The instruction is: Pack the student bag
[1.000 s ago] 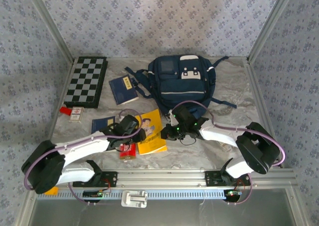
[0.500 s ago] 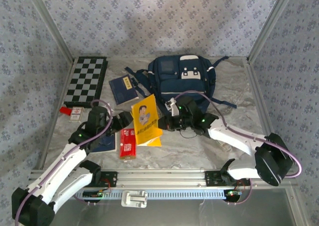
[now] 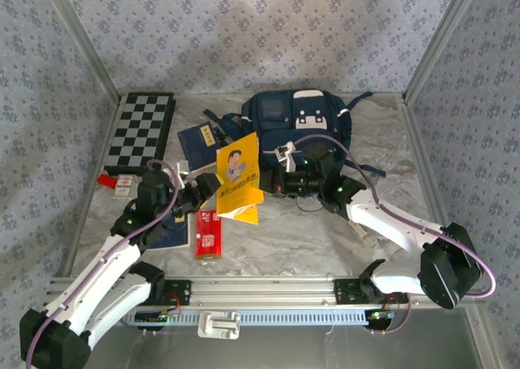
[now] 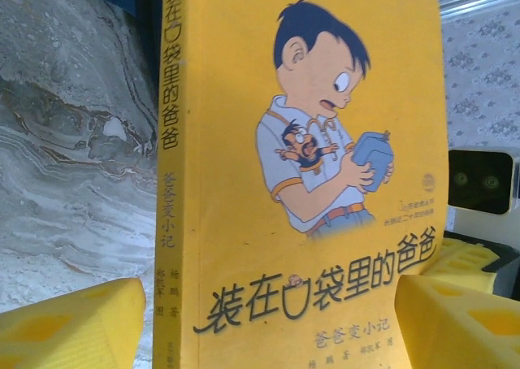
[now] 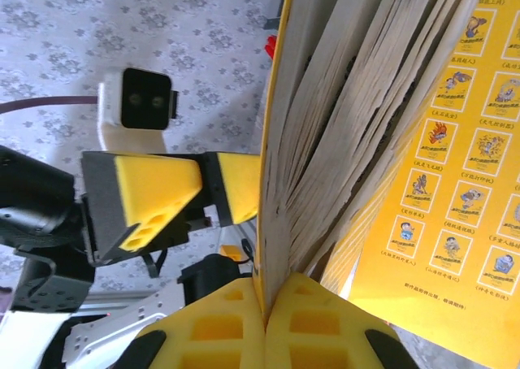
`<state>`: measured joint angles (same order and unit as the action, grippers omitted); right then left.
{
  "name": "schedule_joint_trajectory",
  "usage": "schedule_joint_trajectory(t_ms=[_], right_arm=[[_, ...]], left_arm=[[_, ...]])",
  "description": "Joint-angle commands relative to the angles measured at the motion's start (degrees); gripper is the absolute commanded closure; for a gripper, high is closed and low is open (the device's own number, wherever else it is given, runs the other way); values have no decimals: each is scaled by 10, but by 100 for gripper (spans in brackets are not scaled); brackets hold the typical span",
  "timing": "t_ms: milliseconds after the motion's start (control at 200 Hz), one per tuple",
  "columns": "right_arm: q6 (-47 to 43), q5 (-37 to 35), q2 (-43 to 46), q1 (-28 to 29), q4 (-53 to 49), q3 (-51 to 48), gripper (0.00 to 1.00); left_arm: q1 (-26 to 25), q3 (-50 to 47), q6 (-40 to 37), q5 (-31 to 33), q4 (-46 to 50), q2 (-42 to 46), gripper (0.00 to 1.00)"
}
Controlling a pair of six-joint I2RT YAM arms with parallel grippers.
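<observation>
The yellow picture book (image 3: 237, 178) hangs upright above the table, just left of the student bag (image 3: 299, 129), a navy backpack lying at the back centre. My right gripper (image 3: 273, 184) is shut on the book's front cover and a few leaves (image 5: 280, 223); the other pages fan out to the right. In the right wrist view the right gripper (image 5: 265, 320) pinches the side edge opposite the spine. My left gripper (image 3: 206, 188) stands open, facing the book's cover (image 4: 301, 182), with its yellow fingers (image 4: 73, 324) spread on either side of the cover and not gripping it.
A chessboard (image 3: 143, 133) lies at the back left, and a blue booklet (image 3: 199, 145) lies beside the bag's straps. A red box (image 3: 208, 232) and another blue booklet (image 3: 174, 227) lie near the left arm. A small card pack (image 3: 122, 184) sits at the left wall.
The left gripper opened and rose. The right gripper raised the yellow book from flat on the table to upright and carried it toward the bag.
</observation>
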<state>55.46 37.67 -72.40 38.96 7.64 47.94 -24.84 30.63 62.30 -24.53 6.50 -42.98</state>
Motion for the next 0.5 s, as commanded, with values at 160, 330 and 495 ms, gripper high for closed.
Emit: schedule_joint_trajectory(t_ms=[160, 330, 495], right_arm=[[33, 29, 10, -4, 104, 23, 100], [25, 37, -12, -12, 98, 19, 100], [19, 48, -22, -23, 91, 16, 100]], left_arm=[[3, -15, 52, -58, -119, -18, 26], [2, 0, 47, -61, -111, -8, 50], [2, 3, 50, -63, -115, -4, 67]])
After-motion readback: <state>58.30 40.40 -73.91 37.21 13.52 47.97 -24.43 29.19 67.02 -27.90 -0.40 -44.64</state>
